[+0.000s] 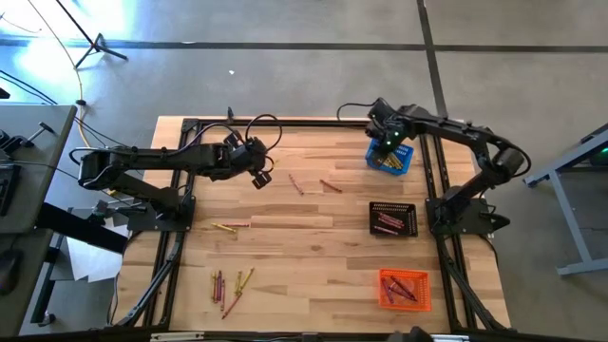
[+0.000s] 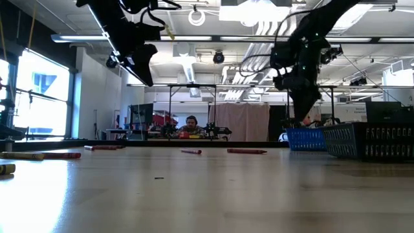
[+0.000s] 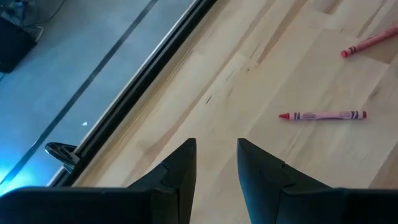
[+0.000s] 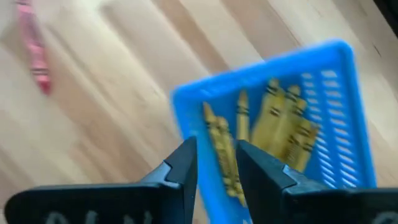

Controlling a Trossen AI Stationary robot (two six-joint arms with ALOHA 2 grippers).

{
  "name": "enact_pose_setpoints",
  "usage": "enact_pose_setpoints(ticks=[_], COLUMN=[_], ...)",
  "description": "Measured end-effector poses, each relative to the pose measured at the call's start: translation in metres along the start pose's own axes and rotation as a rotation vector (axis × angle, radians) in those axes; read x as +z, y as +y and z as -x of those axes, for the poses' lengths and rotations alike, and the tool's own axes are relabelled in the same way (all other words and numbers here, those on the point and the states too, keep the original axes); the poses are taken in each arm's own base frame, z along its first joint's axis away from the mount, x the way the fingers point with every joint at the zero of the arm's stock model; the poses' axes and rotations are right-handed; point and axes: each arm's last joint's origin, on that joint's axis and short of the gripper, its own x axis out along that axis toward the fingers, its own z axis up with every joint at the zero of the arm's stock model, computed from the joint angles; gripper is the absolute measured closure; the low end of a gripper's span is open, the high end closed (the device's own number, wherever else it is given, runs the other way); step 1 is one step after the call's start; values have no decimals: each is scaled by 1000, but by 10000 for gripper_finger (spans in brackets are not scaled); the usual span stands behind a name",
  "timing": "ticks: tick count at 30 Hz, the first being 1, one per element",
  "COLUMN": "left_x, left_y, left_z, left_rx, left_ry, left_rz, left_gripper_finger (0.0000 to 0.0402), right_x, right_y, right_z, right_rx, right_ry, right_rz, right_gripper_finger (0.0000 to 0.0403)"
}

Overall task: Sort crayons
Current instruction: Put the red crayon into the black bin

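overhead, the right gripper (image 1: 389, 144) is seen above the blue basket (image 1: 403, 161); that and its wrist view show yellow crayons (image 4: 273, 134) inside, fingers narrowly parted, empty. left gripper (image 1: 260, 177) is parted, over bare table (image 1: 313, 237).

Three baskets (image 1: 390, 158) line the table's (image 1: 313, 242) right side, crayons (image 1: 231, 283) scattered left; right pincer (image 1: 388, 142) above the farthest basket.

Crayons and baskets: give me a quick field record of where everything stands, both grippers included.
blue basket: yellow crayons inside
black basket: red crayons inside
orange basket: crayons inside, colour unclear
loose crayons: still on the table
right gripper: over blue basket, open, empty
left gripper: above table, open, empty
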Motion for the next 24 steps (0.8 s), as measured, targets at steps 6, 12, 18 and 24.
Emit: enact_pose_setpoints(ticks=[6, 12, 18, 24], left_x=[0, 0, 0, -1], left_y=[0, 0, 0, 0], left_z=[0, 0, 0, 0], left_rx=[0, 0, 0, -7], left_ry=[0, 0, 1, 6], left_rz=[0, -1, -4, -32], left_gripper_finger=[300, 300, 300, 300], right_x=[12, 18, 19, 20], right_y=[47, 94, 135, 142], right_z=[8, -3, -32, -68], right_rx=[39, 104, 162, 120], right_ry=[-66, -200, -253, -172], right_rz=[134, 197, 267, 309], right_gripper_finger=[305, 305, 305, 304])
